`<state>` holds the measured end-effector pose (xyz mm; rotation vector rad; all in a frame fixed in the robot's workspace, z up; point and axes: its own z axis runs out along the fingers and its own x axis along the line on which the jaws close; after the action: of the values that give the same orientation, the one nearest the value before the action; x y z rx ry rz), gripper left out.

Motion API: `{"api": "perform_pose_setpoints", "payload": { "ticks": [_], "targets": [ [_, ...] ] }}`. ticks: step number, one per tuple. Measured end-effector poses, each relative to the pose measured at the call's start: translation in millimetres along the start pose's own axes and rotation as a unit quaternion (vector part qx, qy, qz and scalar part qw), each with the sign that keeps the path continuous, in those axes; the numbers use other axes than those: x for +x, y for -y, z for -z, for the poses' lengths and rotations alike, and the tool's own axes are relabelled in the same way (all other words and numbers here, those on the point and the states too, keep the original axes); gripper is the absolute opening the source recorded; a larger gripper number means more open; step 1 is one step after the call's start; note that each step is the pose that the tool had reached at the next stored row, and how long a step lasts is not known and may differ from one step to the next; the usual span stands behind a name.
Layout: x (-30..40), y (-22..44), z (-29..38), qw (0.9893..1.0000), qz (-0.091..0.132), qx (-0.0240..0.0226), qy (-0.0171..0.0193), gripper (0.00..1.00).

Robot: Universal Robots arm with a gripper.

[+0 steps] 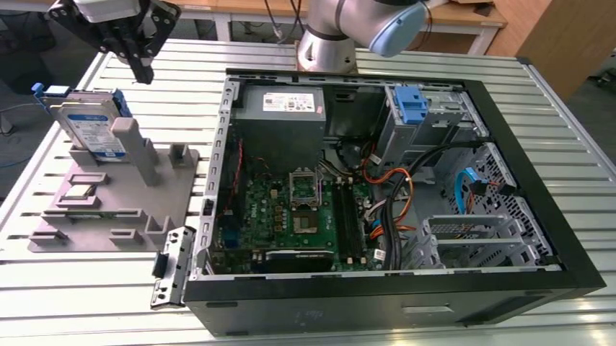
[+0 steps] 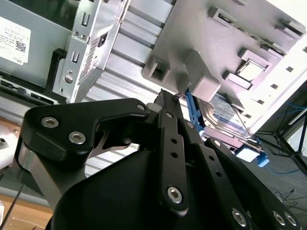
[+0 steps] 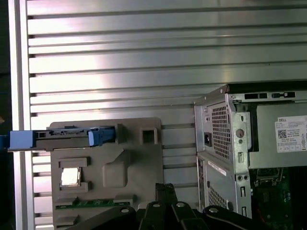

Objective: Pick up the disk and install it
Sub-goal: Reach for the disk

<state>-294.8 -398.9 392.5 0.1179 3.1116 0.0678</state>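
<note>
Disk stood upright in its grey holder, with the pincer held above it, empty.

In the exterior view the disk is seen standing on edge at the far end of a grey holder, which is set on the slatted metal counter at the exterior view's left of the open computer case. The pincer is held above the disk and slightly toward the exterior view's right, apart from it, with its tips pointed down. Its fingers are clenched together and nothing is gripped between them. In the first wrist view the disk is shown edge-on, with a blue rail at each end, off to one side of the pincer. In the second wrist view the disk is glimpsed past the tips of the pincer.
</note>
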Motion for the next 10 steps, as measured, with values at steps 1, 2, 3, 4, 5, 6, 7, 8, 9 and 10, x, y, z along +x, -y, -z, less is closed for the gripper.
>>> {"api": "perform_pose_setpoints", "payload": {
  "ticks": [1, 2, 3, 4, 5, 6, 7, 8, 9, 10],
  "targets": [
    [3.6, 0.3, 0.0, 1.0000, 0.000, 0.0000, 0.0000, 0.10],
    [6.9, 0.5, 0.0, 1.0000, 0.000, 0.0001, -0.0001, 0.10],
    [10.3, 0.8, 0.0, 1.0000, 0.000, 0.0000, 0.0000, 0.10],
    [13.5, 1.0, -0.1, 1.0000, 0.000, 0.0000, 0.0000, 0.10],
    [16.7, 1.3, -0.1, 1.0000, 0.000, 0.0000, 0.0000, 0.10],
    [19.9, 1.5, -0.2, 1.0000, 0.000, 0.0000, 0.0000, 0.10],
    [22.9, 1.7, -0.3, 1.0000, 0.000, 0.0000, 0.0000, 0.10],
    [25.9, 2.0, -0.3, 1.0000, 0.000, 0.0001, -0.0001, 0.10],
    [28.8, 2.2, -0.4, 1.0000, 0.000, 0.0000, -0.0001, 0.10],
    [31.6, 2.4, -0.5, 1.0000, 0.000, 0.0000, 0.0000, 0.10]
  ]
}}
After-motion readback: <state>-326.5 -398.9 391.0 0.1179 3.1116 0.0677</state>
